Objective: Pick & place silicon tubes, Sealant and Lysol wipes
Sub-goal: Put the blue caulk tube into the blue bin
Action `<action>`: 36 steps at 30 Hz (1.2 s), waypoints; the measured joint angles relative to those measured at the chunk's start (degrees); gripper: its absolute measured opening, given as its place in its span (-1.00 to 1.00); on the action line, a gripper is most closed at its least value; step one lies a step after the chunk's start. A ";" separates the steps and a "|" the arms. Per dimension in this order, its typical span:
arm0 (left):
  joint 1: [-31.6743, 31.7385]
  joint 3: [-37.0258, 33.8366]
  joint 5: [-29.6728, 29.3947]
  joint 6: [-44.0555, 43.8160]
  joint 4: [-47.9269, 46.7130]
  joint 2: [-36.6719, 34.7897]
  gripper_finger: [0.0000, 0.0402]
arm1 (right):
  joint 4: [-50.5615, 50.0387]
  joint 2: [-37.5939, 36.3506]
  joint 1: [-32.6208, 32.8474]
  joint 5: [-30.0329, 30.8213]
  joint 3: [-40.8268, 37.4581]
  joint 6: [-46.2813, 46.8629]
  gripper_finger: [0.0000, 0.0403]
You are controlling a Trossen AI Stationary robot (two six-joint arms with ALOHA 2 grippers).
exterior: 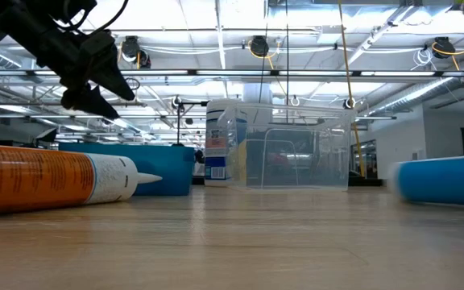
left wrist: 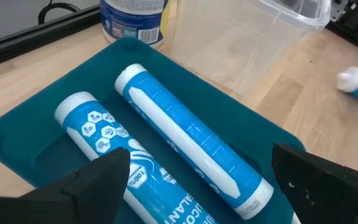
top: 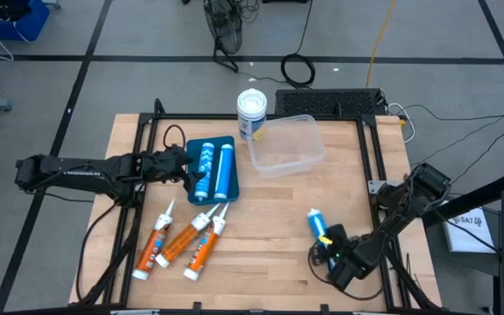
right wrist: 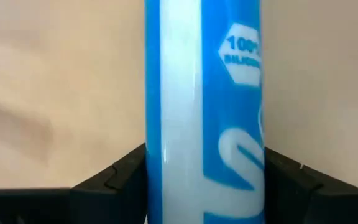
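Two blue silicone tubes (top: 214, 171) lie side by side in a teal tray (top: 192, 144). They also show in the left wrist view (left wrist: 185, 149). My left gripper (top: 189, 175) hangs open just above the tray's near left part, its fingers (left wrist: 104, 180) spread over the tubes. A third blue silicone tube (top: 317, 226) lies at the near right, and my right gripper (top: 329, 248) is shut on it. Three orange sealant tubes (top: 182, 242) lie on the table near the left front. The Lysol wipes canister (top: 252, 111) stands upright at the far edge. My right gripper pinches the blue tube's round body (right wrist: 204, 124) between its two fingers (right wrist: 126, 171), toward the tube's near end. The fingers lie across the tube and come slanting from the table's near right. The tube lies about level; I cannot tell whether it rests on the table.
A clear plastic tub (top: 287, 144) stands beside the canister at the far middle, right of the tray. Black frame rails (top: 370, 157) run along the table's edges. Bare wood lies between the orange tubes and the right gripper.
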 joint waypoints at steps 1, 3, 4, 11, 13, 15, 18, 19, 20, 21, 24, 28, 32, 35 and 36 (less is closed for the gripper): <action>0.00 0.00 0.00 0.01 0.24 -0.01 0.91 | 0.07 0.04 -0.36 3.31 0.00 -0.82 0.12; -0.02 0.00 -0.02 0.02 0.82 0.00 0.90 | 0.12 -0.10 -1.25 9.05 0.00 -2.51 0.12; -0.02 0.00 0.00 0.02 1.18 -0.01 0.89 | -0.20 -0.05 -1.89 11.06 -0.07 -3.50 0.12; -0.02 0.01 0.00 0.02 2.18 0.00 0.88 | 3.20 -0.26 -8.36 12.18 -2.00 -13.99 0.09; -0.02 0.02 0.00 0.02 2.18 0.00 0.89 | 7.12 -0.33 -10.22 12.72 -3.54 -17.33 0.10; -0.02 0.02 -0.01 0.01 2.19 0.00 0.90 | 10.18 -0.34 -11.66 13.41 -4.76 -19.57 0.11; -0.02 0.02 -0.01 0.01 2.19 0.00 0.90 | 12.98 -0.30 -13.24 14.47 -5.81 -21.65 0.12; -0.02 0.02 -0.01 0.01 2.16 0.00 0.89 | 14.06 -0.29 -13.56 15.54 -6.08 -21.93 0.11; -0.02 0.01 0.00 0.02 2.15 0.00 0.88 | 15.38 -0.29 -13.89 16.85 -6.33 -22.45 0.10; -0.02 0.02 -0.02 0.02 2.15 0.00 0.87 | 16.92 -0.29 -14.24 18.58 -6.64 -23.40 0.09; -0.02 0.02 -0.01 0.02 2.15 0.00 0.85 | 23.68 -0.30 -15.53 24.27 -7.75 -29.07 0.07; -0.02 0.02 0.00 0.00 2.12 -0.01 0.85 | 37.26 -0.14 -17.89 29.60 -9.63 -42.66 0.09; -0.02 0.02 0.00 0.01 2.12 -0.01 0.88 | 55.49 -0.10 -20.58 30.11 -12.80 -59.51 0.10; -0.02 0.02 -0.02 0.01 2.12 0.00 0.90 | 68.88 0.89 -22.22 30.00 -15.48 -71.25 0.08; -0.02 0.02 0.00 0.00 2.12 0.00 0.90 | 72.82 1.30 -22.67 29.98 -16.29 -74.71 0.07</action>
